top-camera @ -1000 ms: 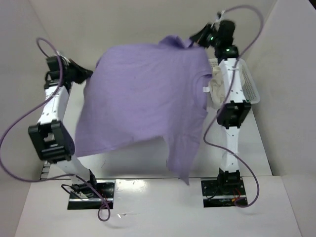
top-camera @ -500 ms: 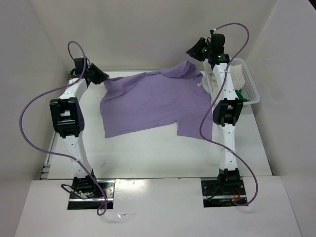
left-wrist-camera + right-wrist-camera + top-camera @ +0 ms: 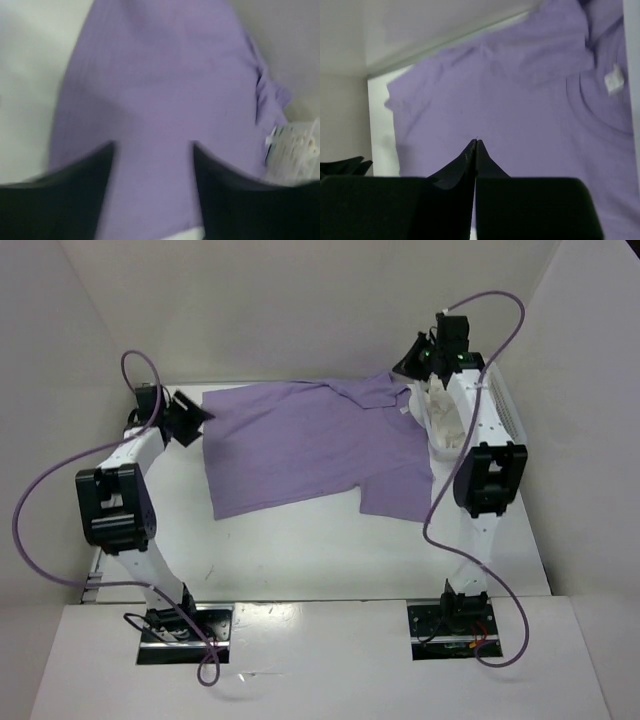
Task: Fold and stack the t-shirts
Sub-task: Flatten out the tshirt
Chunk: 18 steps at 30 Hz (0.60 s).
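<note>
white counter (image 3: pixel 300 550) between pale walls (image 3: pixel 300 310), lavender t-shirt (image 3: pixel 300 445) spread out; left hand (image 3: pixel 192 418) wide and empty, right hand (image 3: pixel 476 141) pinched closed; basket (image 3: pixel 508 415) half hidden behind right arm (image 3: pixel 482 475).

Lavender t-shirt (image 3: pixel 310 445) spread flat, mostly smooth, collar far right, cream t-shirt (image 3: pixel 441 418) crumpled alongside

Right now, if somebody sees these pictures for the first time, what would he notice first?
The lavender t-shirt catches the eye first: it lies spread on the middle of the table, between the two arms. The left end effector stands open at its left edge, and the right end effector is shut near the collar, beside a white mesh basket at the far right.
</note>
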Tool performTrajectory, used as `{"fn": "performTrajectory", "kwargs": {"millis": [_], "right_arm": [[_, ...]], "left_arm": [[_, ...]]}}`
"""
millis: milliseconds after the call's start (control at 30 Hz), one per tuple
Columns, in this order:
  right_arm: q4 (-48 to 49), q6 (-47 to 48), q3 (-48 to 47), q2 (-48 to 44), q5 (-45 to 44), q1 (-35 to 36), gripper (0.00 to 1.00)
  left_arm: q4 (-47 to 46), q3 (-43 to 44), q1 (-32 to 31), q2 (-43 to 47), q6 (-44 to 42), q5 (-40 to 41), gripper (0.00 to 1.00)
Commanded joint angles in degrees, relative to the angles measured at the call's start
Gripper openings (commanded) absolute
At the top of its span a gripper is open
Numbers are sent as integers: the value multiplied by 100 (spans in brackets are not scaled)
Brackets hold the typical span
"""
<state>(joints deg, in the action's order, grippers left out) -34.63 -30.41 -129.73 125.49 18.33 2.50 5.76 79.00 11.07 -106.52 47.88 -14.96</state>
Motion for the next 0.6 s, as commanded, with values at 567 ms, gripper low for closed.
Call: {"fn": "performTrajectory", "kwargs": {"millis": [567], "right_arm": [[932,-509,7013,-4700,-426,260,15]], "left_arm": [[1130,-4250,-88,3156,475,-15,30]]}}
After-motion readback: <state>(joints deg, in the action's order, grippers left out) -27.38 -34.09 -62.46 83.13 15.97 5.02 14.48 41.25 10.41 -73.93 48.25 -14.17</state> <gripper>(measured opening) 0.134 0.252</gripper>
